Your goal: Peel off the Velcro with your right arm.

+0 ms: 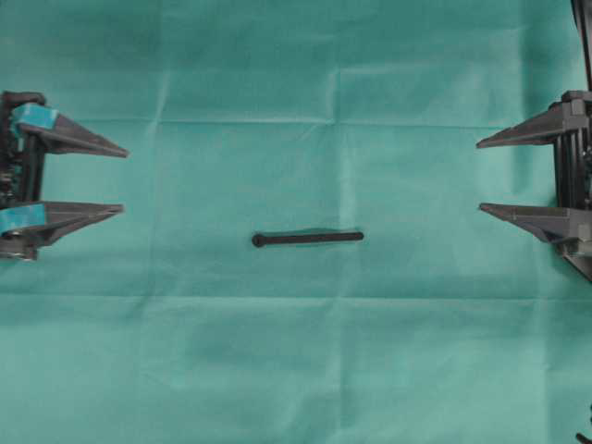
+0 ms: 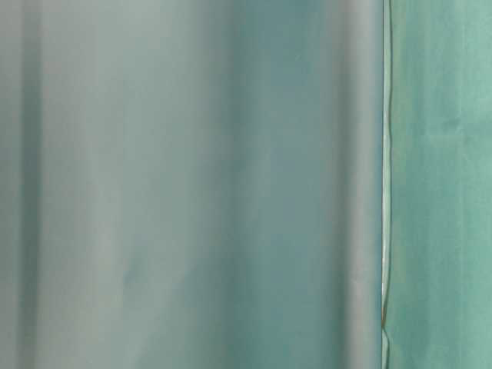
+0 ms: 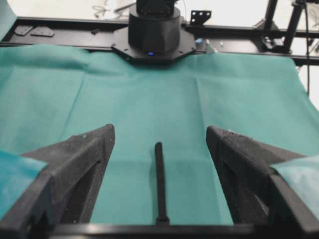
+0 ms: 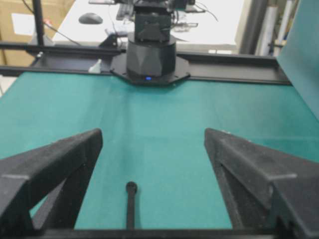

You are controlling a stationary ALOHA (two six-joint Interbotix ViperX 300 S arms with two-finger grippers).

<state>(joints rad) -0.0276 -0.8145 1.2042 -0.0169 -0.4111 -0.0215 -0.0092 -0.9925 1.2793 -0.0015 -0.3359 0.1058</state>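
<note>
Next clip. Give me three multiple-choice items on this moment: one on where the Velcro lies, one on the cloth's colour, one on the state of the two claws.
1. Where is the Velcro?
A. flat on the cloth between the two claws
B. held in the right claw
C. draped over the left claw

2. What colour is the cloth?
A. white
B. teal green
C. red

3. How do the left claw and right claw stand?
A. both shut
B. one shut on the strap
C. both open and empty

Key: 1 A, the strap lies alone mid-cloth in the overhead view; 2 B, every view shows teal-green fabric; 3 C, each pair of fingers is spread wide with nothing between.
</note>
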